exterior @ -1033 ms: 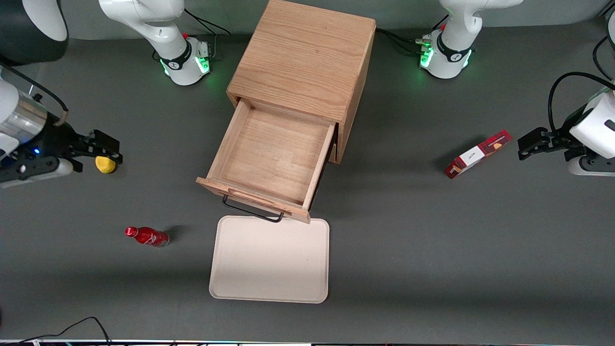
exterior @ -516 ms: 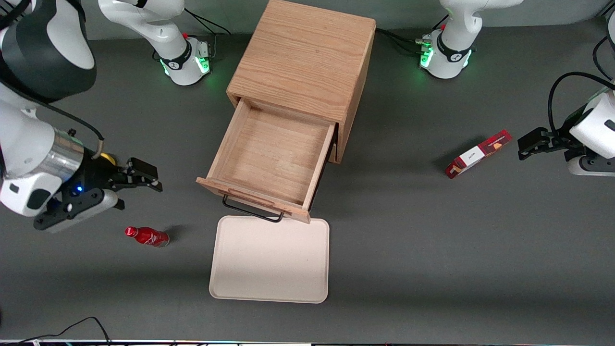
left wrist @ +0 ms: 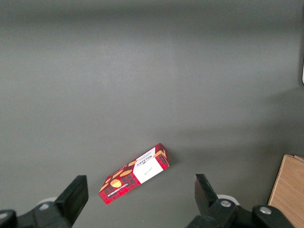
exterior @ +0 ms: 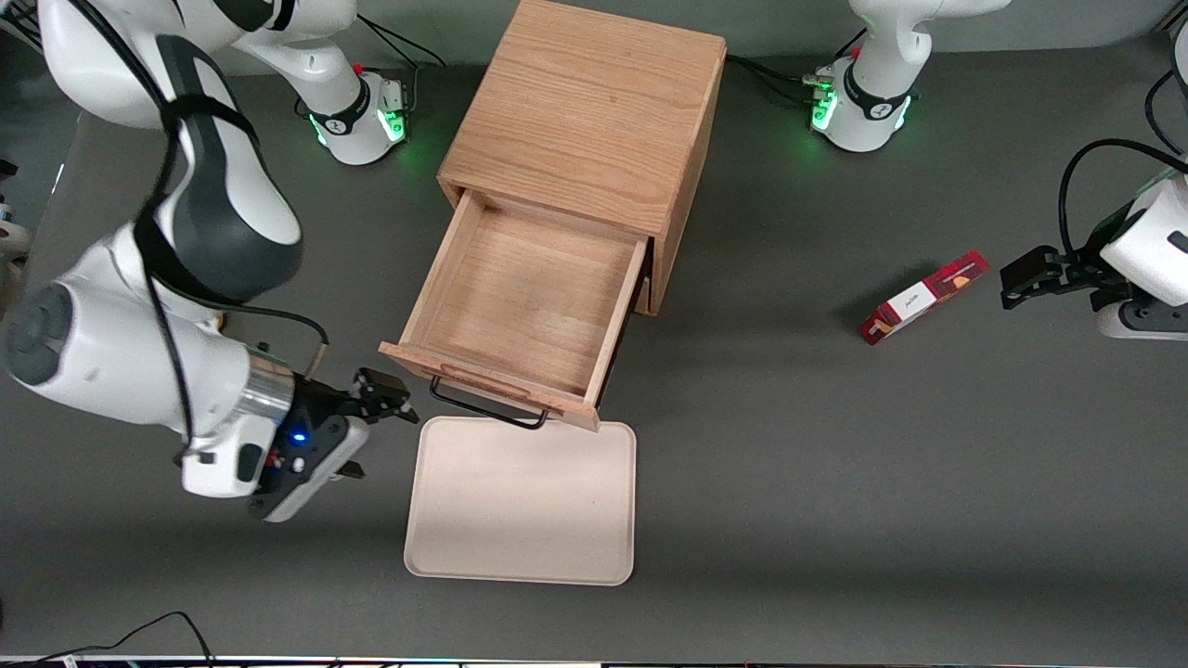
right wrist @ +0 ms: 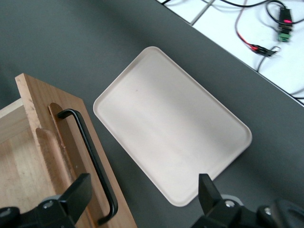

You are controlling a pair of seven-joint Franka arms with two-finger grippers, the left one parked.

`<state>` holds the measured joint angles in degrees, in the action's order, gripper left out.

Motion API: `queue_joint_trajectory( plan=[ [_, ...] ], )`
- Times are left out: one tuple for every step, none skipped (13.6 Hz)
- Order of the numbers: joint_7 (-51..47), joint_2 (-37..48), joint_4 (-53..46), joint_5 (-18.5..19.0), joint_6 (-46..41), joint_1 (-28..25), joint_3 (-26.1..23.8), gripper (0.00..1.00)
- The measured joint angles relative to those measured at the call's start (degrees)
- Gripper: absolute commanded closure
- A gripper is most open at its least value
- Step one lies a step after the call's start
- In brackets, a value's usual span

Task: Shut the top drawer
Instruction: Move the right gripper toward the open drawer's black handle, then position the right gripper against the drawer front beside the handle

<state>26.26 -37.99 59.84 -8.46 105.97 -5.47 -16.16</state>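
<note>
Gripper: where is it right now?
The gripper, open, hovers just off the corner of the top drawer front, beside its black handle, toward the working arm's end, above the tray edge.

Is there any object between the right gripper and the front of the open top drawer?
No. In the front view only bare grey table separates the gripper, fingers open, from the top drawer; the beige tray lies just nearer the camera.

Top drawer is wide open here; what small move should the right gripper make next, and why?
Probably slide sideways until it is squarely in front of the top drawer front, then push. The gripper, fingers open, sits beside the front panel's corner, just off the black handle, above the table beside the tray, touching nothing.
</note>
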Motion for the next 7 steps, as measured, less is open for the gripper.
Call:
queue_joint_trajectory(
  plan=[
    [1.7, -1.3, -0.1, 0.0, 0.4, -0.2, -0.5, 0.00],
    [2.7, -2.2, -0.3, 0.0, 0.6, -0.4, -0.8, 0.00],
    [3.2, -2.9, -0.6, 0.0, 0.6, -0.6, -0.9, 0.00],
    [3.7, -3.4, -0.7, 0.3, 0.4, -1.0, -0.9, 0.00],
    [3.8, -3.6, -0.7, 0.7, -0.2, -1.6, -0.9, 0.00],
    [3.8, -3.7, -0.7, 1.0, -0.9, -2.1, -0.9, 0.00],
    [3.8, -3.7, -0.7, 1.2, -1.5, -2.4, -0.9, 0.00]
  ],
)
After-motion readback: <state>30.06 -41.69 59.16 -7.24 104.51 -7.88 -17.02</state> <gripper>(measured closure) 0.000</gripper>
